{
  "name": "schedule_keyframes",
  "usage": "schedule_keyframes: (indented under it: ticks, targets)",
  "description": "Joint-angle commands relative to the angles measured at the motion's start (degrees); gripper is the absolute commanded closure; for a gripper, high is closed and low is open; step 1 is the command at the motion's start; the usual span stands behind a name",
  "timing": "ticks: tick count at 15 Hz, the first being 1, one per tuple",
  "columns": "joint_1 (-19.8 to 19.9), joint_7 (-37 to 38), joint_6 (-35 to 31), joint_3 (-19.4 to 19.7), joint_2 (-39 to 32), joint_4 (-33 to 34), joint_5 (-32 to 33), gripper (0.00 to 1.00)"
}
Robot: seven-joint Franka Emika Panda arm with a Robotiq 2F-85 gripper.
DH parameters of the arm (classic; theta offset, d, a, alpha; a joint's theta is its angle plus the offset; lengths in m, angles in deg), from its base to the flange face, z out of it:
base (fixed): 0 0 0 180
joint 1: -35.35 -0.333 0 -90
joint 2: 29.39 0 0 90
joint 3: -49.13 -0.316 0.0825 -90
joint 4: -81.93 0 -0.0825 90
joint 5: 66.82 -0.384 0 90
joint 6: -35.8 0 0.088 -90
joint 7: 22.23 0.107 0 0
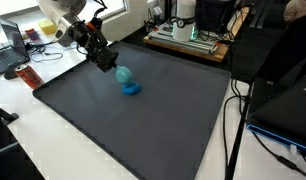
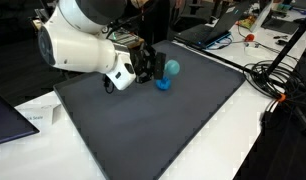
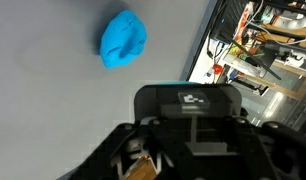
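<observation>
Here: gripper point(image 1: 111, 67) raised over the dark mat point(image 1: 143, 125) on the surface, jaws drawn together about a pale teal ball point(image 1: 122, 74) in an exterior view. Seen likewise in an exterior view as a teal ball point(image 2: 172, 68) at the gripper's point(image 2: 158, 68) tip, pressed against it; whether truly clamped or only touched, hard to tell at this size. Well below and beside the ball, a blue lump point(image 1: 132, 89) flat on the mat, not touching the ball; also visible at point(image 2: 164, 84). In the wrist view, the same blue lump point(image 3: 123, 39) alone on the grey mat point(image 3: 43, 110), apart from the gripper body point(image 3: 183, 110); fingertips in frame there. Beyond the mat's far edge, cluttered electronics point(image 1: 188, 35) and a laptop point(image 1: 13, 45). Near one corner, a red can point(image 1: 29, 77). Cables point(image 1: 233, 120) trailing along the white surface point(image 1: 53, 150) beside the mat.
</observation>
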Motion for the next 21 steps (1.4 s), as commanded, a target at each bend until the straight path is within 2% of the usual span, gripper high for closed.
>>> schedule_keyframes:
  ticks: [1, 12, 16, 21]
  targets:
    - [-0.62, -0.4, 0.22, 1.02, -4.72, 5.36, -2.02, 0.78]
    - [-0.11, 2.17, 0.45, 0.71, -12.13, 13.56, -0.7, 0.78]
    - [-1.1, 2.85, -3.13, 1.31, -7.49, 8.3, -0.9, 0.78]
    - [-3.09, 4.72, -12.01, 1.88, -0.36, -0.95, -1.63, 0.78]
